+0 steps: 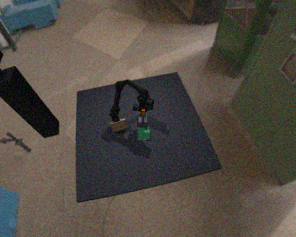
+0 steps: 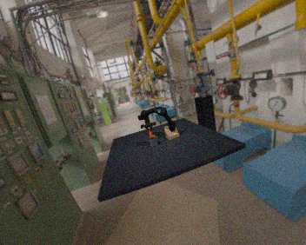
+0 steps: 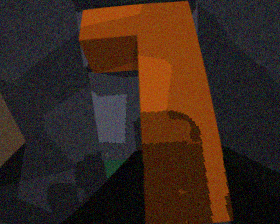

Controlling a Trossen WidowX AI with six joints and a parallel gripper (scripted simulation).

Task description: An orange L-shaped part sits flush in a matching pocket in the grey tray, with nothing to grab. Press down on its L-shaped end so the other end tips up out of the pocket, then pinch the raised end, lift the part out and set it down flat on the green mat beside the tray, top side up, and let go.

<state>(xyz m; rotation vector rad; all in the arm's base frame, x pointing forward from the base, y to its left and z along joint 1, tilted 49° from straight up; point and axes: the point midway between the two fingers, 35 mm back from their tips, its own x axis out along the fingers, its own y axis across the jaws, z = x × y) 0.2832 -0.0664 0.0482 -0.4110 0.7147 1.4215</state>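
counts, all views merged:
- arm [image 1: 126, 82] [image 2: 158, 110]: 1, with 1 gripper [image 1: 143, 111] [image 2: 151, 129] [image 3: 178, 157]
- orange part [image 1: 143, 112] [image 2: 151, 134] [image 3: 170, 30]: 1
- grey tray [image 1: 143, 122] [image 2: 154, 142] [image 3: 132, 110]: 1
- green mat [image 1: 144, 134] [image 3: 114, 166]: 1
- tan block [image 1: 118, 125] [image 2: 171, 133] [image 3: 7, 132]: 1
- dark tabletop [image 1: 97, 168] [image 2: 174, 161] [image 3: 250, 100]: 1
- black column [image 1: 29, 102] [image 2: 205, 113]: 1
- big round dial [image 2: 276, 103]: 1

exterior view, right foreground — 2 blue housings [image 2: 282, 174]. top view, left edge — 2 blue patches [image 1: 38, 13], 1 high, 1 low. yellow pipes [image 2: 248, 22]: several, overlapping, exact count unclear. pale floor square [image 1: 111, 33], top view: 1.
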